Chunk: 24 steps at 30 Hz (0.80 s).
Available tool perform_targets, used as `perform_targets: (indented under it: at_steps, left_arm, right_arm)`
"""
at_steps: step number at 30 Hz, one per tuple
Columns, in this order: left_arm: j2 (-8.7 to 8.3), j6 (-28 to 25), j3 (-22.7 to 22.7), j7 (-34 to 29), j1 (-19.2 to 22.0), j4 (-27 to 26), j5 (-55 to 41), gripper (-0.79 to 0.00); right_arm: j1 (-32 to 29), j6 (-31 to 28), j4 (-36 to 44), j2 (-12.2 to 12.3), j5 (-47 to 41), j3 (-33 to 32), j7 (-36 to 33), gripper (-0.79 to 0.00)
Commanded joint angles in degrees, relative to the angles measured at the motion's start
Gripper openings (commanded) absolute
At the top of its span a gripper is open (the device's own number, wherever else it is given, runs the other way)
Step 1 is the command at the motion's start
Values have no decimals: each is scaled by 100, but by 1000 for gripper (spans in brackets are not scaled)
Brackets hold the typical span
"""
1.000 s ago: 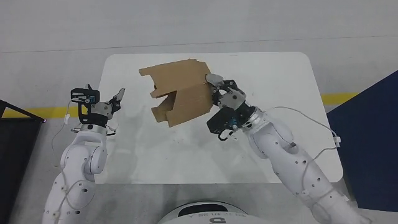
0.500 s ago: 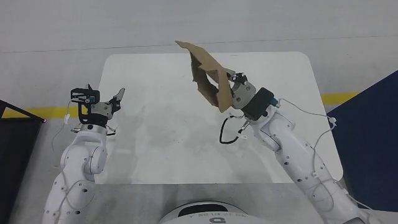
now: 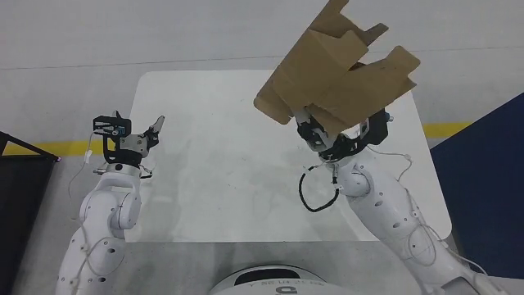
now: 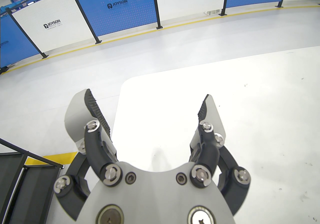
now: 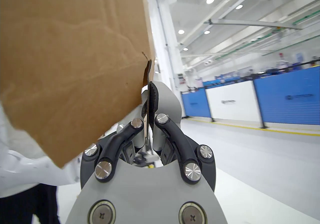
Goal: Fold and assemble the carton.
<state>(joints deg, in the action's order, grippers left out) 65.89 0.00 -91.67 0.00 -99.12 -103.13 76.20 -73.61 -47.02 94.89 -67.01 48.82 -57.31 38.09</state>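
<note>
Carton [image 3: 327, 74] aloft over far edge of table [image 3: 213, 172] near right corner, one panel edge pinched in right gripper [image 5: 149, 92]; likely light, stiff, hinging at creases, best gripped beside a fold; left gripper [image 4: 147, 96] spread by left edge.

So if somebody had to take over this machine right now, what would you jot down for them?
Right gripper: shut on an edge of the carton, holding it in the air over the far right part of the table.
Left gripper: open and empty, near the table's left edge.
Done: the carton is up off the table; I can see nothing folded shut.
Left: its flaps stick out unfolded. They need folding in and the box closing, probably with the free arm helping.
</note>
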Motion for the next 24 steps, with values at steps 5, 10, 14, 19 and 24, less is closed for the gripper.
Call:
perform_targets:
  at_steps: [5,10,14,19,24]
  left_arm:
    - [0,0,0,0,0,0,0,0]
    - [0,0,0,0,0,0,0,0]
    - [0,0,0,0,0,0,0,0]
    - [0,0,0,0,0,0,0,0]
    - [0,0,0,0,0,0,0,0]
  right_arm:
    - [103,-286,-14,-70,14,108,-89,-785]
    - [139,-221,-40,-125,128,155,-157,-785]
    - [152,70,-85,-149,390,86,-280,-785]
    - [51,1570,-104,-138,1507,-137,-941,-785]
    - [-205,2510,116,-117,2150,-327,-1337,-785]
